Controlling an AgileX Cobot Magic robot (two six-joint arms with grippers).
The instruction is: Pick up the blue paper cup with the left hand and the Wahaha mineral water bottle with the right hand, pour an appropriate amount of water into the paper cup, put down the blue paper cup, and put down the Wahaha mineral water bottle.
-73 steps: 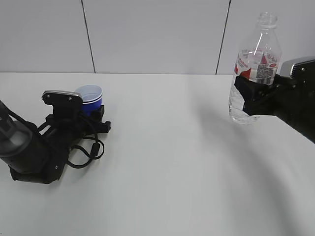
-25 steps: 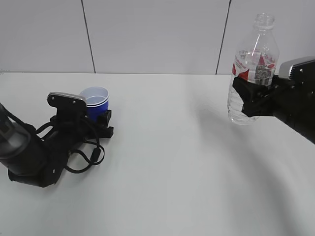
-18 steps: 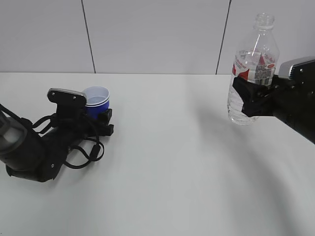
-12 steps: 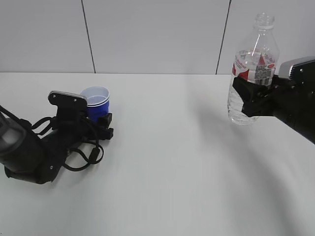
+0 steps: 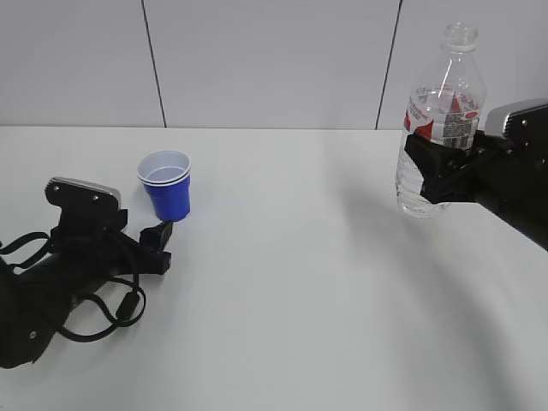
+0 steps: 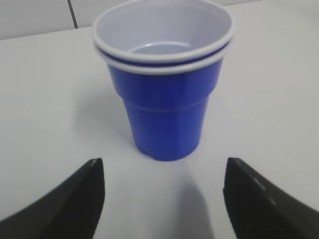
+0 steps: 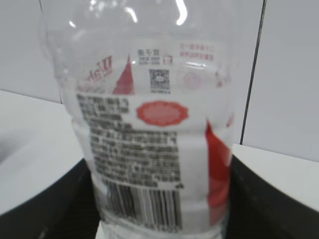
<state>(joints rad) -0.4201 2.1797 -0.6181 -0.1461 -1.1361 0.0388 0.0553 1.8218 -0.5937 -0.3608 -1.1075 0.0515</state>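
Note:
The blue paper cup stands upright on the white table, free of any gripper; in the left wrist view it shows a white inside and doubled white rim. My left gripper is open and empty, drawn back just in front of the cup, its fingers spread wide either side. My right gripper is shut on the Wahaha mineral water bottle and holds it upright above the table at the right. The label and barcode fill the right wrist view.
The white table runs to a grey panelled wall at the back. Loose black cables hang by the left arm at the front left.
My left gripper has let go of the cup and pulled back toward the front left. The cup now stands alone. The right gripper and bottle have stayed still.

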